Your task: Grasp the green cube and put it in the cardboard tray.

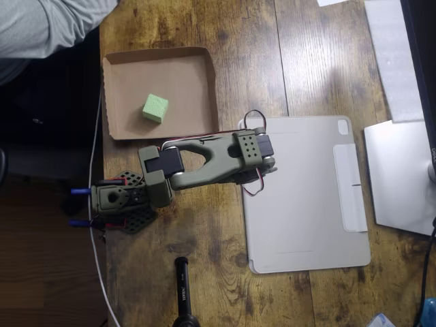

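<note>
Cube: the green cube (155,107) lies inside the cardboard tray (117,95), on its floor near the middle, apart from the walls. The tray sits at the table's (300,61) left edge. The olive arm (204,160) folds over beside a grey tablet case (306,197); its gripper's jaw state cannot be told.

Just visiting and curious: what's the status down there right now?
Gripper over the bare wooden table, jaw state unclear. Small mint-green cube resting inside the shallow brown cardboard tray. Nothing on the cube.
</note>
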